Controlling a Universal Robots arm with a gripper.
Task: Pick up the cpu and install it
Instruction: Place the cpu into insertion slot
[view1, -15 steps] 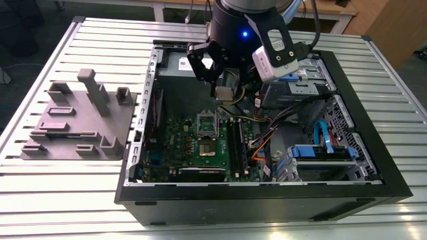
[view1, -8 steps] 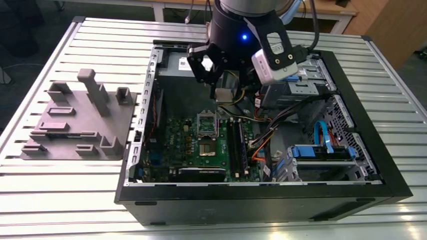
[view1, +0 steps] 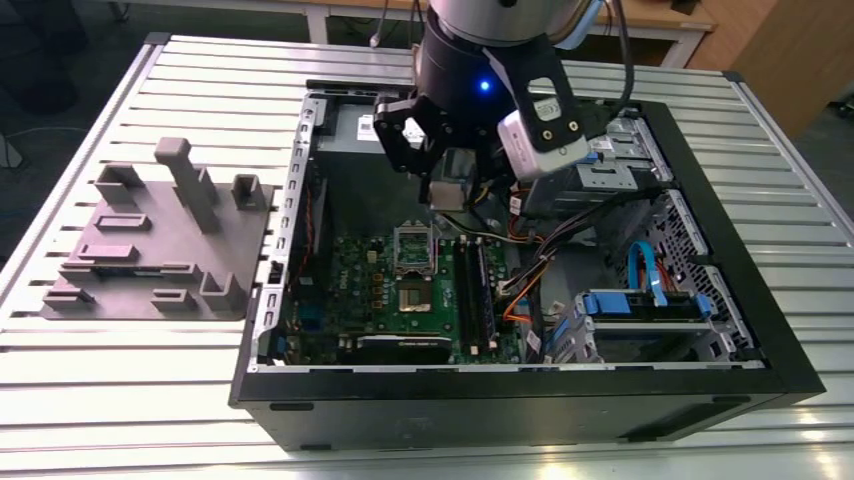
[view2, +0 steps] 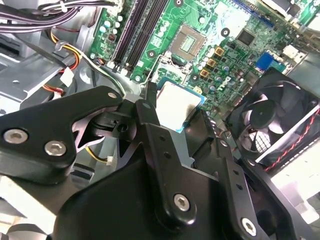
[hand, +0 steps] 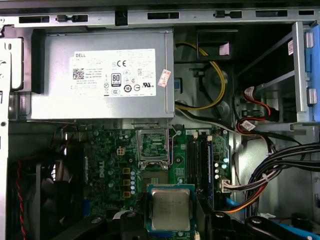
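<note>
I see jaws clamped on flat silvery-grey square cpu (hand: 171, 209), edge-held over green motherboard (hand: 112, 167). I judge it light, rigid, slippery; underside fragile.

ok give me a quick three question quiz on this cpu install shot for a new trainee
1. True or false: the cpu already sits in the motherboard socket.
2. What do the jaws hold? A) a memory stick B) the cpu C) a cable
3. Fill in: in the exterior view, the grey moulded tray lies to that view's ___ of the computer case.
Key: 1 false; 2 B; 3 left.
</note>
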